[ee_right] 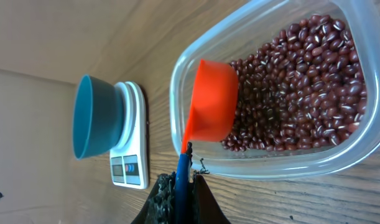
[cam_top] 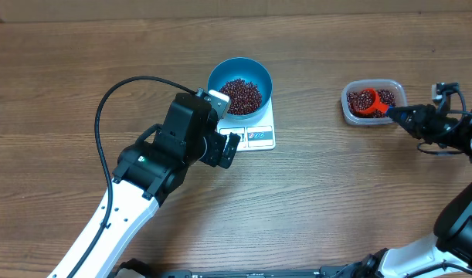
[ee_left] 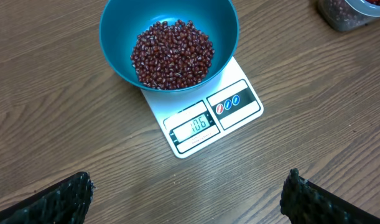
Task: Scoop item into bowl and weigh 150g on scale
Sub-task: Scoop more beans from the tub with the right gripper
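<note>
Before me the blue bowl [ee_left: 115, 34] sits upright on the white scale [ee_left: 234, 78], with red-brown beans [ee_left: 172, 55] piled loosely inside.

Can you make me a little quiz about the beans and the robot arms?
1. True or false: the blue bowl of beans sits on the white scale.
2. The left gripper is: A open, holding nothing; B shut on the bowl; C resting on the scale.
3. Fill in: the right gripper holds an orange ___ at the clear tub.
Key: 1 true; 2 A; 3 scoop.
</note>
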